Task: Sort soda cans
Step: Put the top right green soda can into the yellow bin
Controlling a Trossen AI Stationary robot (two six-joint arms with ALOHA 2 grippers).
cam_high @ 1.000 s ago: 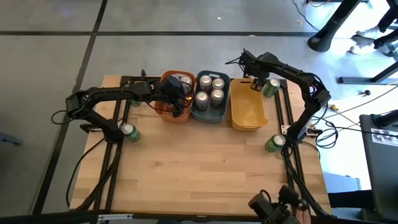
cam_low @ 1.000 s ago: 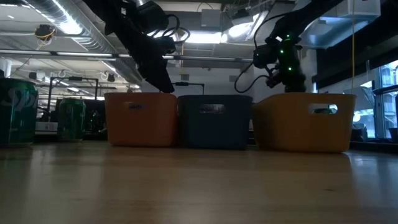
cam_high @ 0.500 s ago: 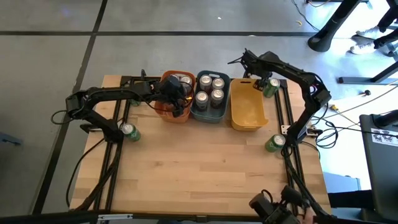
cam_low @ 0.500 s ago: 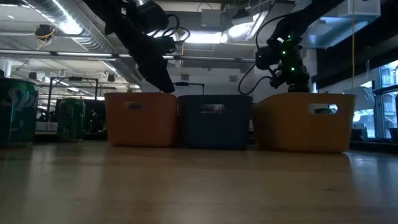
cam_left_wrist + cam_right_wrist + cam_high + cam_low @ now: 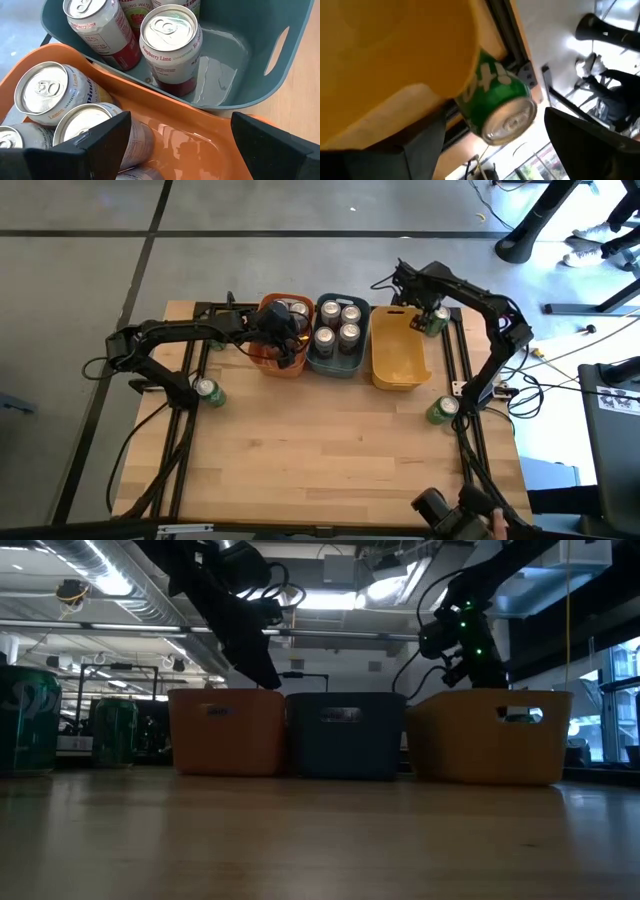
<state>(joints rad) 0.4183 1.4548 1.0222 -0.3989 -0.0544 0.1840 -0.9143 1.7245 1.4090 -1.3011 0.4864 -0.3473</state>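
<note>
Orange plastic holds the first sorted batch: the orange bin (image 5: 281,340) has several lemon-labelled soda cans (image 5: 42,97) in it, and the grey-blue bin (image 5: 338,338) beside it holds four raspberry-lime cans (image 5: 170,47). The yellow bin (image 5: 398,350) is empty, so the green sort has not begun. Four green cans are out on the table — two by the left rail (image 5: 207,391), one near the right rail (image 5: 441,410), and one just beside the yellow bin's far corner (image 5: 497,102). The right gripper (image 5: 426,313) hovers at that last can, fingers spread and gripping nothing. The left gripper (image 5: 283,340) hangs over the orange bin, also spread and empty (its load looks delivered). By my judgement, roughly two-thirds is done.
</note>
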